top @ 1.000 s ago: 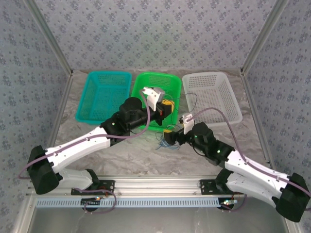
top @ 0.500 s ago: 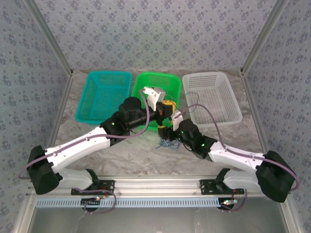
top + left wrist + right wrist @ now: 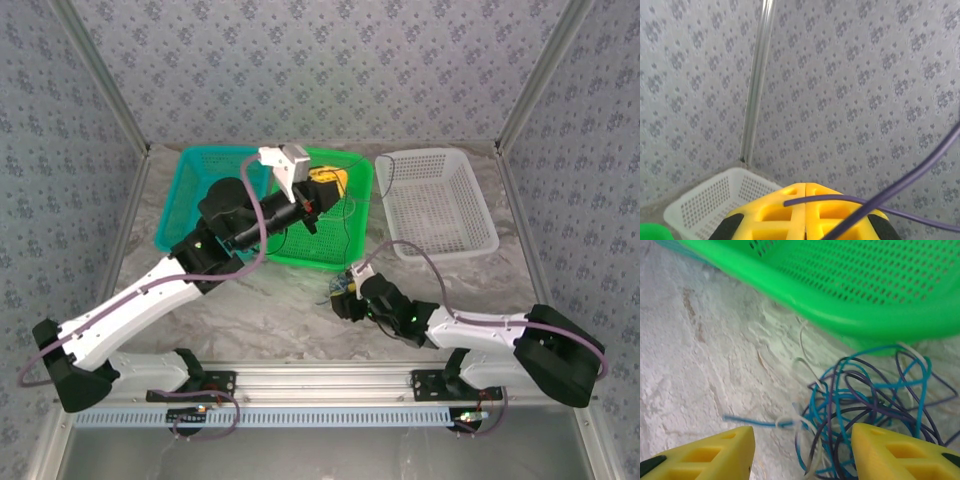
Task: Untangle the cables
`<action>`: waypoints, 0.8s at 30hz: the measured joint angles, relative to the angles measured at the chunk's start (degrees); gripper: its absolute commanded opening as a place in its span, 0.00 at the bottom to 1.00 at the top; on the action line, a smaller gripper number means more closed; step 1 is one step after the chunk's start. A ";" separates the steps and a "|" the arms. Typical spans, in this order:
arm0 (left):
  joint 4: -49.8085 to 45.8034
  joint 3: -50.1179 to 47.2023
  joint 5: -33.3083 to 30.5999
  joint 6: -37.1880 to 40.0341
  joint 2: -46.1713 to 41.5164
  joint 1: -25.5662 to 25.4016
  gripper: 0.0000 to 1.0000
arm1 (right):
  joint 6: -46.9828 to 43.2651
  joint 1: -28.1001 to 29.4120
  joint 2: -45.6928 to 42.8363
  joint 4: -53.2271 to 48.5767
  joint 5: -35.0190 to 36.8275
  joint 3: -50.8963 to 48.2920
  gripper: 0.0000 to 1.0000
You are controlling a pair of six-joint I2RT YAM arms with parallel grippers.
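L tool (image 3: 326, 186) raised high over green basket (image 3: 300, 262), clenched on dark cable (image 3: 832, 199). R tool (image 3: 801, 440) dropped near, jaws apart astride cables (image 3: 865, 390) on surface (image 3: 700, 340).

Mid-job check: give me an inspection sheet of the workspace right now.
Surface: marbled table, tangle lying before the green basket.
Job's things: blue, whitish and dark cables knotted together; one dark strand runs up to the left gripper.
Clutter: nothing seen besides teal basket and white basket.
Grippers: left gripper shut on the dark strand, raised over the green basket; right gripper open, low at the tangle.
Cables: purple-grey arm hoses loop along both arms.
Surroundings: patterned walls, metal frame posts.
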 measured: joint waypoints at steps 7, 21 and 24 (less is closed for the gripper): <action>-2.56 5.01 -0.02 3.39 -0.33 1.29 0.00 | 2.60 0.15 -0.22 0.04 1.97 -2.86 0.60; -4.37 15.74 1.60 5.88 2.05 3.28 0.00 | 5.53 -0.13 0.11 0.35 2.99 -5.18 0.68; -4.44 15.89 1.75 5.92 2.05 3.34 0.00 | 5.75 -0.37 0.11 0.57 3.02 -5.92 0.67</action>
